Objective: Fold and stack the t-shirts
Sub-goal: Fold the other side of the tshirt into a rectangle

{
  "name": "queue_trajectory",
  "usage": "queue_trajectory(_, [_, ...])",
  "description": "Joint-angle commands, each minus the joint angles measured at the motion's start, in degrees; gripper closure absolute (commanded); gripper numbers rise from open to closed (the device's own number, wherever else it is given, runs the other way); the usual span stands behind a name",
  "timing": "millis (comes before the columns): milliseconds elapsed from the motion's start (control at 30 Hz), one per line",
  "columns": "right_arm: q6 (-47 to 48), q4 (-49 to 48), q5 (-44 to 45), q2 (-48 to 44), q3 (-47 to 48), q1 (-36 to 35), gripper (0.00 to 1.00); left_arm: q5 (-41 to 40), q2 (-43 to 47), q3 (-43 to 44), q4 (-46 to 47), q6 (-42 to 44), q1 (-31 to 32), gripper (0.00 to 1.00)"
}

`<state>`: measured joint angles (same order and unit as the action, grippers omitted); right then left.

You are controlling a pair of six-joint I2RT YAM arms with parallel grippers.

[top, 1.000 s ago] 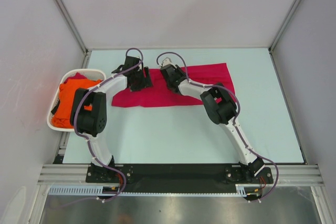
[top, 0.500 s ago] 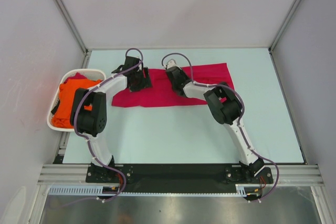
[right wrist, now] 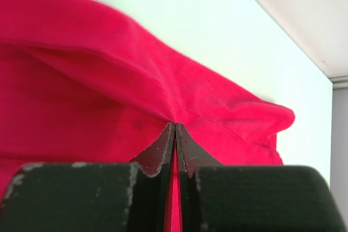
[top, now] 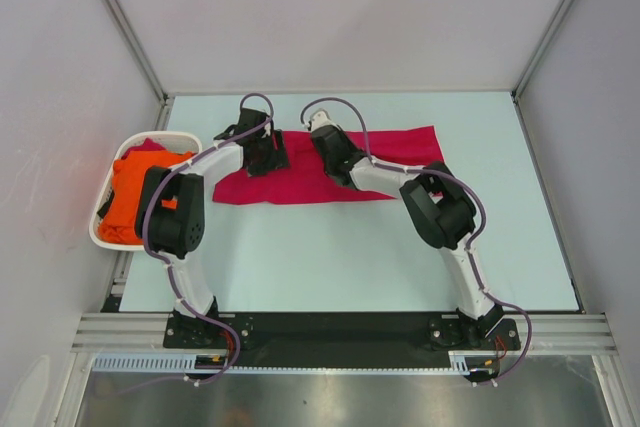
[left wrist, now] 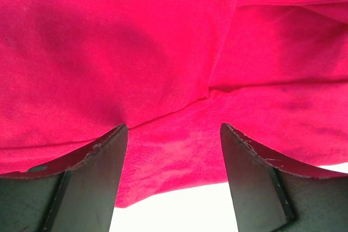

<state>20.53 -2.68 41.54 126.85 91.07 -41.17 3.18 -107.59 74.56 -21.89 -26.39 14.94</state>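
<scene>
The crimson t-shirt (top: 400, 152) lies as a long flat strip across the far middle of the table. My right gripper (top: 322, 137) is shut on a pinch of its cloth near the middle of the far edge; in the right wrist view the gripper (right wrist: 174, 124) holds a thin red fold, and the shirt (right wrist: 81, 80) rises into ridges toward it. My left gripper (top: 262, 152) is open over the shirt's left part. In the left wrist view the gripper (left wrist: 173, 129) straddles an edge of the shirt (left wrist: 109, 52), gripping nothing. The orange t-shirt (top: 125, 197) is bunched in the basket.
The white oval basket (top: 100, 237) hangs off the table's left edge, with a bit of crimson cloth (top: 150, 145) showing at its far end. The pale table (top: 330, 247) runs to walls at the back and sides. A black rail (top: 330, 332) crosses the near edge.
My right gripper has shut on the crimson shirt's cloth, and the right arm's elbow has swung to the right. The left arm and gripper have not moved.
</scene>
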Motion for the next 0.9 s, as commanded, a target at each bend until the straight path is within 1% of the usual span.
queue_trajectory(0, [-2.7, 5.3, -0.1, -1.6, -0.4, -1.0, 0.94, -0.4, 0.3, 1.4, 0.4, 1.3, -0.2, 0.26])
queue_trajectory(267, [-4.4, 12.3, -1.8, 2.1, 1.0, -0.8, 0.94, -1.0, 0.4, 1.5, 0.1, 1.2, -0.2, 0.26])
queue_trajectory(367, [-6.3, 17.4, -2.3, 4.9, 4.5, -0.4, 0.94, -1.2, 0.5, 1.8, -0.1, 1.2, -0.2, 0.25])
queue_trajectory(400, [-6.5, 18.8, -1.9, 6.4, 4.9, -0.3, 0.91, -1.2, 0.6, 1.8, -0.2, 1.2, -0.2, 0.26])
queue_trajectory(467, [-8.1, 20.3, 1.1, 7.5, 6.7, -0.3, 0.80, -1.4, 0.5, 1.8, -0.3, 1.2, -0.2, 0.26])
queue_trajectory(500, [-8.6, 20.7, 2.0, 7.5, 6.6, -0.2, 0.64, -1.4, 0.5, 1.9, -0.3, 1.3, -0.2, 0.26])
queue_trajectory(567, [-10.5, 20.2, 3.9, 6.3, 4.9, 0.3, 0.47, -1.9, 0.5, 1.9, -0.6, 1.3, -0.2, 0.25])
queue_trajectory(600, [-11.2, 18.9, 4.1, 5.4, 3.9, 1.1, 0.45, -1.9, 0.5, 1.9, -0.6, 1.3, -0.2, 0.26])
queue_trajectory(633, [-12.3, 17.9, 4.9, 2.5, 2.8, 1.7, 0.44, -1.8, 0.4, 1.8, -0.6, 1.3, -0.2, 0.26])
queue_trajectory(700, [-15.8, 14.7, 5.0, -1.2, -1.8, 3.3, 0.42, -1.9, 0.3, 1.7, -0.5, 1.4, -0.2, 0.26])
queue_trajectory(767, [-19.3, 13.1, 3.1, -7.6, -6.7, 7.0, 0.41, -1.9, 0.1, 1.5, -0.5, 1.6, -0.2, 0.26])
queue_trajectory(800, [-23.2, 11.0, 1.9, -9.8, -8.9, 8.5, 0.41, -1.9, 0.1, 1.4, -0.6, 1.5, -0.2, 0.25])
queue_trajectory(833, [-25.3, 10.2, -2.3, -14.7, -10.8, 12.6, 0.41, -1.9, 0.1, 1.4, -0.6, 1.5, -0.2, 0.26])
queue_trajectory(867, [-28.1, 9.4, -5.0, -17.0, -12.5, 14.8, 0.42, -2.0, 0.1, 1.3, -0.5, 1.5, -0.2, 0.26])
